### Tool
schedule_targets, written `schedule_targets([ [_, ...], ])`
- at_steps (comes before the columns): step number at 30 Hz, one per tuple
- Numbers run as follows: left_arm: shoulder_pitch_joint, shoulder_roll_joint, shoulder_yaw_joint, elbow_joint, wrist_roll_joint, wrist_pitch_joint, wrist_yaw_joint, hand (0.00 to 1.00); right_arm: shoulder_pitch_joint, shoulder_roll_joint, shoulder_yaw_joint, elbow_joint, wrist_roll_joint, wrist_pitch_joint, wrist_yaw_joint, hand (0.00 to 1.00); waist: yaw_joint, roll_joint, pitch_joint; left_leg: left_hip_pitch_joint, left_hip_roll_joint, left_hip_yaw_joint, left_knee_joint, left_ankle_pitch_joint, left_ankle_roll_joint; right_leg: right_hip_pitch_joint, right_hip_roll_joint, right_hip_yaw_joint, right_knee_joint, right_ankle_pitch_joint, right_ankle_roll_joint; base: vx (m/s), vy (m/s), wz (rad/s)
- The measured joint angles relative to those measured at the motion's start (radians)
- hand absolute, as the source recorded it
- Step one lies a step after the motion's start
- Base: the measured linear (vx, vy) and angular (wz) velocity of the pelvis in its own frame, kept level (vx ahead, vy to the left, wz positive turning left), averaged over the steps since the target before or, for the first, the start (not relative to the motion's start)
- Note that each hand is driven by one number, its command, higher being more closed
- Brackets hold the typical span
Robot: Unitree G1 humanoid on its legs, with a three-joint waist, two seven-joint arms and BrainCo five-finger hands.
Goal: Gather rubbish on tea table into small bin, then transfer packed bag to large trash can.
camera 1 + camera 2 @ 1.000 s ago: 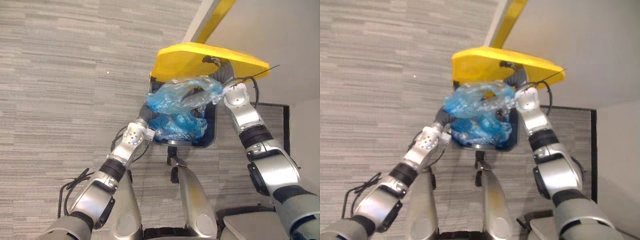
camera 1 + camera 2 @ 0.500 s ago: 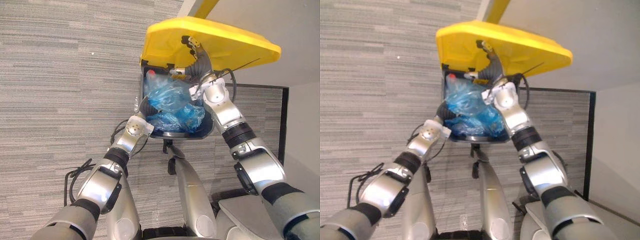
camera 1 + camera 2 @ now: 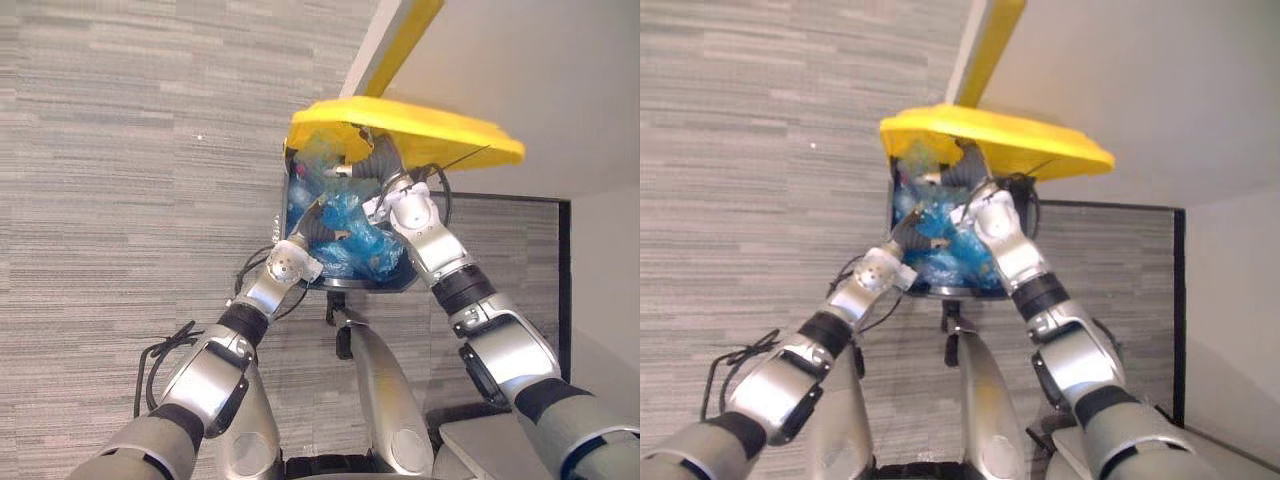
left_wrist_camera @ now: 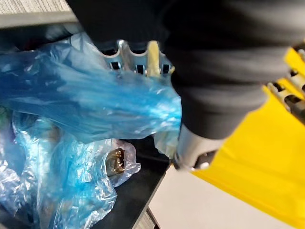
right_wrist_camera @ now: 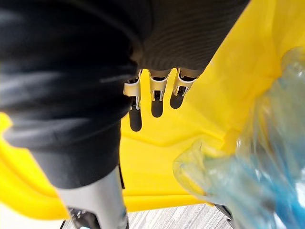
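The large dark trash can (image 3: 372,284) stands on the floor ahead, its yellow lid (image 3: 440,125) tipped up. The packed blue bag (image 3: 355,235) lies crumpled inside the can's mouth. My left hand (image 3: 312,225) is at the can's near rim beside the bag, fingers straight and not curled round the plastic; in the left wrist view the bag (image 4: 95,100) drapes over its fingertips. My right hand (image 3: 378,160) is under the lid, and its straight fingers (image 5: 155,95) press against the lid's yellow underside (image 5: 200,124).
Grey striped carpet (image 3: 120,150) spreads to the left of the can. A white wall (image 3: 540,70) with a slanted yellow strip (image 3: 405,40) stands behind it. A dark-edged panel (image 3: 565,270) runs along the right.
The blue bag has gone from above the can's mouth down into the can. My left hand has uncurled and let go of it. My right hand stays under the lid. The camera shifted.
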Motion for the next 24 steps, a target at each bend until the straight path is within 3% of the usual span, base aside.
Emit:
schedule_targets([
  [7, 0.211, 0.068, 0.120, -0.139, -0.058, -0.015, 0.016, 0.00, 0.118, -0.033, -0.038, 0.039, -0.064, 0.002, 0.013, 0.00, 0.025, 0.016, -0.013, 0.099, -0.014, 0.015, -0.067, 0.026, -0.002, 0.074, -0.012, 0.000, -0.016, -0.003, 0.004, 0.03, -0.002, 0.02],
  [11, 0.375, 0.083, 0.205, -0.218, -0.091, -0.033, 0.009, 0.00, 0.235, -0.066, -0.096, 0.039, -0.102, 0.003, 0.019, 0.00, 0.040, 0.050, -0.033, 0.154, -0.037, 0.011, -0.099, 0.034, 0.017, 0.131, -0.036, -0.007, -0.027, -0.011, 0.014, -0.01, 0.030, 0.20],
  [12, 0.442, 0.089, 0.229, -0.229, -0.094, -0.035, -0.007, 0.00, 0.290, -0.086, -0.113, 0.038, -0.104, 0.003, 0.026, 0.00, 0.040, 0.071, -0.045, 0.176, -0.054, -0.005, -0.115, 0.041, 0.027, 0.158, -0.055, -0.024, -0.027, -0.019, 0.018, -0.02, 0.028, 0.37],
  [15, 0.546, 0.106, 0.270, -0.220, -0.108, -0.035, -0.028, 0.00, 0.376, -0.085, -0.151, 0.038, -0.106, 0.003, 0.032, 0.00, 0.044, 0.090, -0.062, 0.208, -0.070, -0.027, -0.128, 0.049, 0.029, 0.201, -0.074, -0.044, -0.022, -0.032, 0.029, -0.01, 0.016, 0.33],
  [20, 0.656, 0.090, 0.333, -0.075, -0.088, -0.028, -0.050, 0.00, 0.472, -0.063, -0.176, 0.034, -0.139, 0.004, 0.047, 0.00, 0.049, 0.089, -0.064, 0.279, -0.089, -0.026, -0.124, 0.046, 0.035, 0.267, -0.095, -0.042, -0.007, -0.051, 0.050, -0.02, 0.030, 0.08],
  [24, 0.703, 0.038, 0.417, 0.092, -0.046, 0.010, -0.049, 0.00, 0.587, 0.016, -0.210, 0.002, -0.141, 0.004, 0.062, 0.00, 0.056, 0.067, -0.078, 0.325, -0.107, 0.031, -0.124, 0.039, 0.051, 0.271, -0.106, 0.011, 0.002, -0.042, 0.069, -0.07, 0.079, -0.34],
])
